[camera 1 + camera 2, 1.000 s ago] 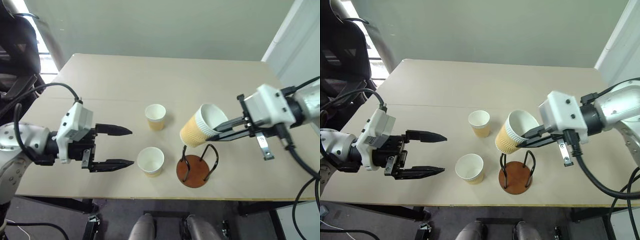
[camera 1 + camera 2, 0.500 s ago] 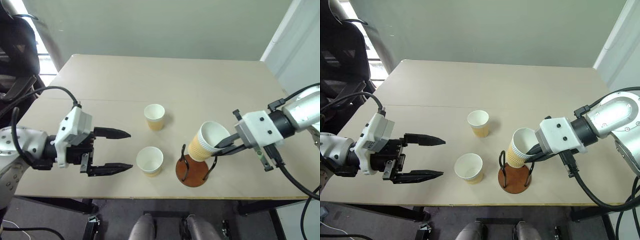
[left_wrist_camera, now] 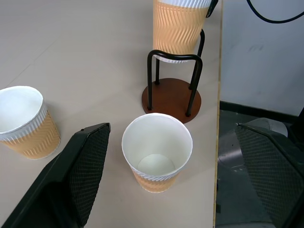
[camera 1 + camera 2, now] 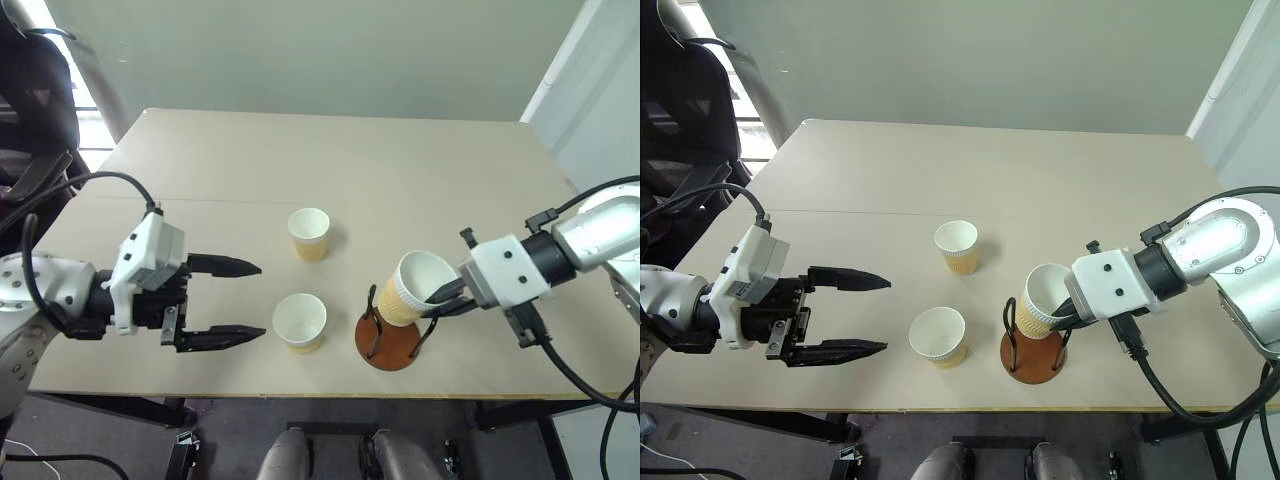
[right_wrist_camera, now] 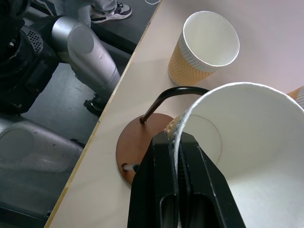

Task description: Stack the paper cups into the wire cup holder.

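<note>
Trouble, as we judged it, lay mostly in the tilt of the held cup. Our right gripper was clamped on its rim, one finger inside the wall and one outside, and the cup leaned over the wire cup holder with its bottom just entering between the two black loops. If we had pushed it down at that lean, the bottom edge could have caught on a loop, and the light holder might have tipped or slid toward the table edge, which ran just beside the disc base. Letting go too early, before the cup sat upright on the base, could have left it wedged crooked against one loop, spoiling the stack for the other two. Squeezing thin paper that hard might also have creased the rim.

Our left gripper hung with its fingers spread wide and empty, pointing at the near cup, which stood upright just beside the holder; the far cup stood behind it, a little apart.

Compared with a second before, we had brought the held cup down from above the loops into the holder's mouth and turned it more upright. Our left arm and both loose cups had stayed put.
</note>
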Tool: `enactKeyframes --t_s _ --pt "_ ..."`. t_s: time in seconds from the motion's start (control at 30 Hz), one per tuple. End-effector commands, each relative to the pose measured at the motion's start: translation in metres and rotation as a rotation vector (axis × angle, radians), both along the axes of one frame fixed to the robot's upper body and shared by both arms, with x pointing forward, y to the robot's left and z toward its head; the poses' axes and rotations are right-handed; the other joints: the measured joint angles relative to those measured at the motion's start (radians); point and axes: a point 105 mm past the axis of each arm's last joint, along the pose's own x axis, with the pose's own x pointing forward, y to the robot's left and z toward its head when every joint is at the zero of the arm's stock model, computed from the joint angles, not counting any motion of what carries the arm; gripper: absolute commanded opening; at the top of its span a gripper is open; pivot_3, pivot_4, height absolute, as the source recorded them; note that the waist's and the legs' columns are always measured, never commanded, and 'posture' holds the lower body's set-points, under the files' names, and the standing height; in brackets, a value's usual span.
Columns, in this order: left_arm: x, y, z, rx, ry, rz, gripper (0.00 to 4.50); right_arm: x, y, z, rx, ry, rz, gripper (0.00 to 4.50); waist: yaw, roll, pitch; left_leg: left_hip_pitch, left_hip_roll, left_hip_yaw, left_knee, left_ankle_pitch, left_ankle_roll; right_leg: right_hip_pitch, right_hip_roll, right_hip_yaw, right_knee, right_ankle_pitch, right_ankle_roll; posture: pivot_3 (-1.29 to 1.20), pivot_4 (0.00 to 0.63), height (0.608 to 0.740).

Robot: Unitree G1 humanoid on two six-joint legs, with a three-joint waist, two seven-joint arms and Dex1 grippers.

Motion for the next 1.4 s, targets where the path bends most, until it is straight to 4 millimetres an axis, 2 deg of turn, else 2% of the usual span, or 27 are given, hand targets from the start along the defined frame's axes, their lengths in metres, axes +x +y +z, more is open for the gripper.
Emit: enactKeyframes --t_s 0.03,0.13,0.23,0.43,0.6,0.67,0.77,0.93,1.1,1.27,1.4 --pt "-0.002 -0.002 0.008 0.021 -0.047 -0.007 4.50 -0.004 0.002 0.002 -0.005 -0.025 0.024 0.02 0.000 0.000 0.000 0.000 0.000 0.000 0.000 0.000 0.000 0.000 0.000 0.000 0.000 0.000 0.000 0.00 0.150 0.740" --pt "-0.002 -0.002 0.008 0.022 -0.047 -0.006 4.50 -0.004 0.003 0.001 -0.006 -0.026 0.027 0.02 0.000 0.000 0.000 0.000 0.000 0.000 0.000 0.000 0.000 0.000 0.000 0.000 0.000 0.000 0.000 0.00 0.150 0.740" --pt "-0.002 -0.002 0.008 0.021 -0.046 -0.008 4.50 -0.003 0.002 0.000 -0.013 -0.030 0.021 0.58 0.000 0.000 0.000 0.000 0.000 0.000 0.000 0.000 0.000 0.000 0.000 0.000 0.000 0.000 0.000 0.00 0.150 0.740" --pt "-0.002 -0.003 0.006 0.042 -0.037 -0.019 4.50 0.000 0.002 -0.001 -0.023 -0.041 0.014 2.65 0.000 0.000 0.000 0.000 0.000 0.000 0.000 0.000 0.000 0.000 0.000 0.000 0.000 0.000 0.000 0.00 0.150 0.740" --pt "0.000 -0.001 -0.019 0.231 -0.003 -0.058 4.50 0.011 -0.005 0.008 -0.017 -0.077 -0.039 4.42 0.000 0.000 0.000 0.000 0.000 0.000 0.000 0.000 0.000 0.000 0.000 0.000 0.000 0.000 0.000 0.00 0.150 0.740" --pt "0.001 -0.002 -0.019 0.265 -0.011 -0.091 4.50 0.021 -0.016 0.019 0.012 -0.097 -0.118 4.47 0.001 0.000 0.000 0.000 0.000 0.000 0.000 0.000 0.000 0.000 0.000 0.000 0.000 0.000 -0.001 0.00 0.150 0.740" --pt "0.002 -0.010 -0.013 0.322 -0.044 -0.194 4.50 0.049 -0.062 0.038 0.048 -0.140 -0.368 4.47 0.011 0.000 0.000 -0.003 0.000 -0.001 0.001 0.000 0.000 -0.002 0.000 0.000 0.000 -0.001 -0.003 0.00 0.150 0.740" --pt "0.007 -0.020 -0.011 0.369 -0.052 -0.337 4.50 0.051 -0.105 0.046 0.092 -0.162 -0.566 4.47 0.021 0.000 0.000 -0.004 -0.001 -0.001 0.000 -0.001 -0.002 -0.003 -0.001 0.000 -0.001 0.004 0.000 0.00 0.150 0.740" --pt "0.002 -0.025 -0.019 0.403 0.001 -0.466 4.50 0.039 -0.123 0.048 0.148 -0.165 -0.666 4.47 0.012 0.001 0.000 -0.005 0.000 -0.001 -0.001 -0.003 -0.003 -0.005 -0.001 -0.001 -0.001 0.003 0.001 0.00 0.150 0.740" --pt "0.007 -0.029 -0.029 0.443 0.015 -0.527 4.50 0.030 -0.142 0.045 0.155 -0.183 -0.774 4.47 0.010 0.001 0.000 -0.006 0.000 -0.001 -0.001 -0.003 -0.002 -0.005 -0.001 -0.001 -0.001 0.002 0.003 0.00 0.150 0.740" --pt "0.015 -0.031 -0.037 0.492 0.012 -0.563 4.50 0.016 -0.143 0.039 0.162 -0.176 -0.809 4.47 0.014 0.001 0.001 -0.007 0.000 -0.001 0.001 -0.003 -0.001 -0.004 -0.001 0.000 -0.002 0.003 0.005 0.00 0.150 0.740"
